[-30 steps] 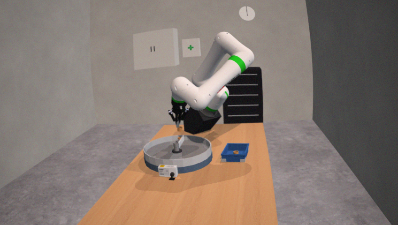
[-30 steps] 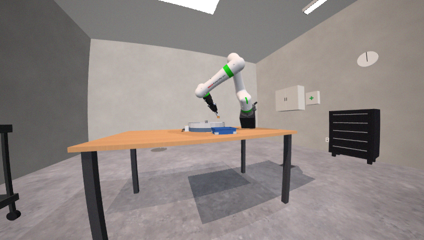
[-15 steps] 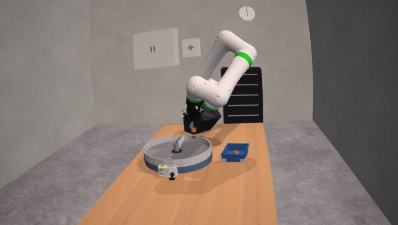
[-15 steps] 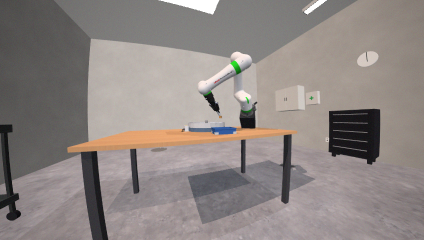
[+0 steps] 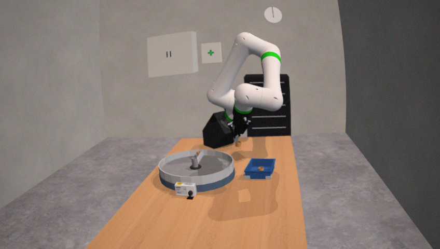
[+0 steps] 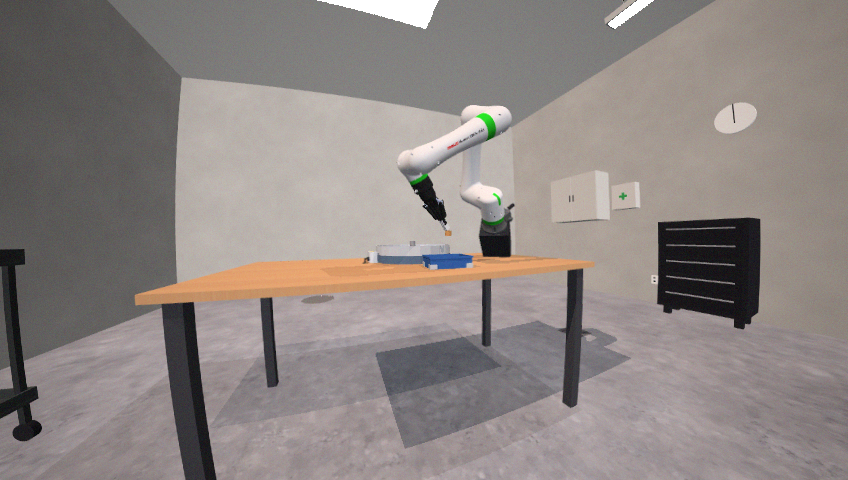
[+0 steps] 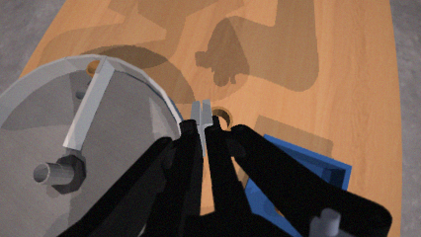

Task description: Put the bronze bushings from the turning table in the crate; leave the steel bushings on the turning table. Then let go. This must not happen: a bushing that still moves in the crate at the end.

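bronze bushings [image 5: 238, 143] [image 6: 448, 233] [image 7: 228, 118]: 3 | crate [image 5: 257, 175] [image 6: 447, 262] [image 7: 258, 199]: 1 | turning table [image 5: 212, 179] [image 6: 404, 259] [image 7: 30, 148]: 1 | arm [image 5: 271, 72] [image 6: 443, 148]: 1 | clock [image 5: 273, 14] [image 6: 735, 117]: 1

"What has been changed?"
"The bronze bushing [image 5: 238, 143] [image 6: 448, 233] [image 7: 229, 117] has been carried sideways by the gripper [image 5: 237, 140] [image 6: 445, 228] [image 7: 203, 112], from behind the turning table [image 5: 197, 178] [image 6: 410, 259] [image 7: 30, 76] towards the crate's side."
"And the arm [image 5: 257, 95] [image 6: 446, 148]?"
"It has been swung the same way, and its shadow [image 5: 244, 212] on the counter [image 5: 271, 231] [image 6: 238, 282] [image 7: 361, 99] has been shifted too."
"Has the crate [image 5: 260, 171] [image 6: 447, 261] [image 7: 308, 150] been reached?"
"Its side has been neared; the bushing is still held outside it."
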Motion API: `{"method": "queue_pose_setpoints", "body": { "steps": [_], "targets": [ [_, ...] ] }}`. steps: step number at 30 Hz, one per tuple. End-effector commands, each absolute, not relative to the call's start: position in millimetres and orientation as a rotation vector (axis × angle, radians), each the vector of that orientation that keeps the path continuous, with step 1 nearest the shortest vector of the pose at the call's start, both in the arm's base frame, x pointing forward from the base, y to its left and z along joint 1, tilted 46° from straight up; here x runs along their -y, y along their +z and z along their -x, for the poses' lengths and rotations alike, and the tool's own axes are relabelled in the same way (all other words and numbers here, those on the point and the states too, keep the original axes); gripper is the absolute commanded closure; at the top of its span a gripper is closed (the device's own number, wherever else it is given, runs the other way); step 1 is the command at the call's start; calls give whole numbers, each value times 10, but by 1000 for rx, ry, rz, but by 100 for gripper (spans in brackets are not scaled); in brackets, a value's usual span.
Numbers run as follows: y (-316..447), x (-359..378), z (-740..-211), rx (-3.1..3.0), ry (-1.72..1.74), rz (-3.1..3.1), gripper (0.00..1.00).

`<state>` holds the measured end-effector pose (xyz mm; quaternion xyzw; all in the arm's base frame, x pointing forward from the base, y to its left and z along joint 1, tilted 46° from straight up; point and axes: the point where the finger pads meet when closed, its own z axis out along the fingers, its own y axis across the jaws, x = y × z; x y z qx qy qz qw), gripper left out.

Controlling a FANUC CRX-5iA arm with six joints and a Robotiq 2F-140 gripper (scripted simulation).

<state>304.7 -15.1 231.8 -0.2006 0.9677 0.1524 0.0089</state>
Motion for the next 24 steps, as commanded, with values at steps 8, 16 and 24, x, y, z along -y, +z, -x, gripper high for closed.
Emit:
{"method": "queue_pose_setpoints", "body": {
  "steps": [8, 16, 24],
  "targets": [
    [2986, -736, -3134, -3035, 453, 617, 100],
    [3120, -917, -3148, -3035, 453, 617, 100],
    [3150, -958, -3151, -3035, 453, 617, 100]
  ]
}}
